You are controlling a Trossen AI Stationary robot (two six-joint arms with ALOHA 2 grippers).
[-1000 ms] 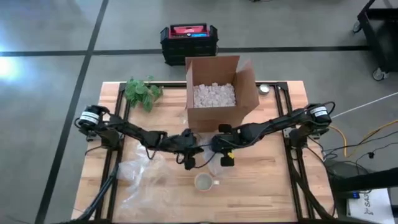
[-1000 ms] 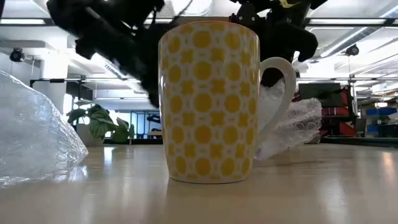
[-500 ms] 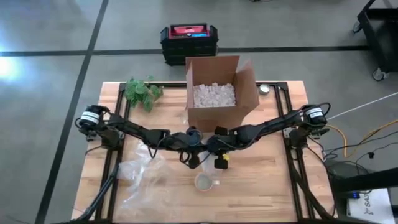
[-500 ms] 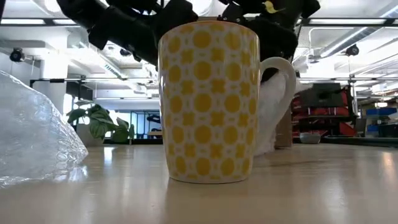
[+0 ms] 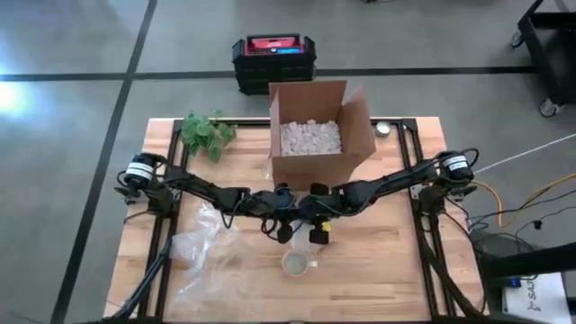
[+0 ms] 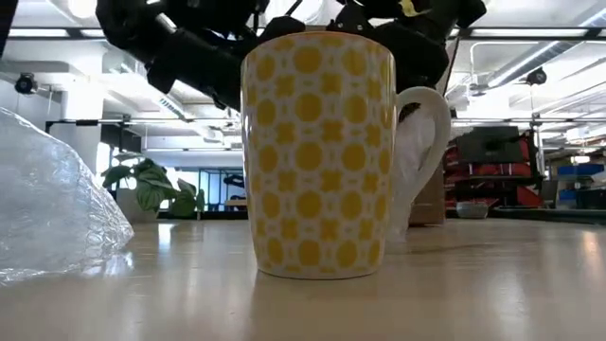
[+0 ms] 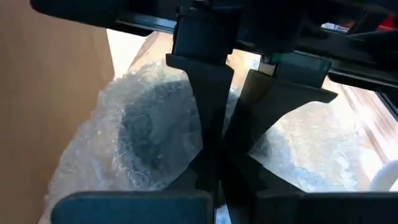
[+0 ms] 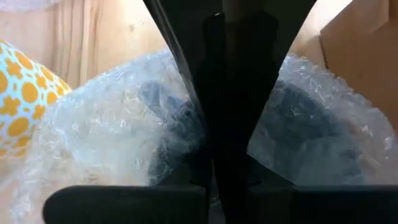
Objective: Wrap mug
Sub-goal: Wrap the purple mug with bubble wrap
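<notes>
**Both grippers pinch one bubble wrap sheet above the mug**

High view: the mug (image 5: 295,263) stands upright on the wooden tabletop (image 5: 378,270), near its 6 o'clock edge. At 12 o'clock from the mug, the left gripper (image 5: 283,232) and the right gripper (image 5: 314,234) meet just beside each other. A cardboard box (image 5: 317,135) with white packing fill stands farther toward 12 o'clock, a green plant (image 5: 205,132) toward 10 o'clock, and loose plastic film (image 5: 202,256) lies at 9 o'clock from the mug.

Low view: the yellow-patterned mug (image 6: 322,152) fills the middle, handle toward 3 o'clock, with the dark arms above it. A hanging fold of bubble wrap (image 6: 415,161) shows through and behind the handle.

Left wrist view: the left gripper (image 7: 219,134) is pressed together on the bubble wrap (image 7: 149,134).

Right wrist view: the right gripper (image 8: 227,134) is likewise clamped on the bubble wrap (image 8: 106,140), with the mug (image 8: 22,93) just beside the sheet.
</notes>
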